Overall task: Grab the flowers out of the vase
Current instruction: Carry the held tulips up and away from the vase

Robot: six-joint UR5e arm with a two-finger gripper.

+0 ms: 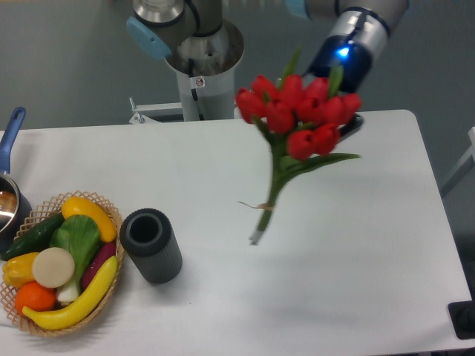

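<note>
The flowers [300, 115], red tulip buds on tied green stems, hang in the air over the table's middle right, stems slanting down to the left with the cut end at about mid-table height. My gripper [343, 122] sits behind the buds at the upper right and is shut on the flowers; its fingers are mostly hidden by the blooms. The vase [151, 245], a dark grey ribbed cylinder, stands upright at the lower left with its round hollow top showing nothing in it, well to the left of the stems.
A wicker basket [111, 215] of toy fruit and vegetables sits left of the vase. A pot with a blue handle [10, 130] is at the far left edge. The arm's base [200, 67] stands behind the white table [356, 282].
</note>
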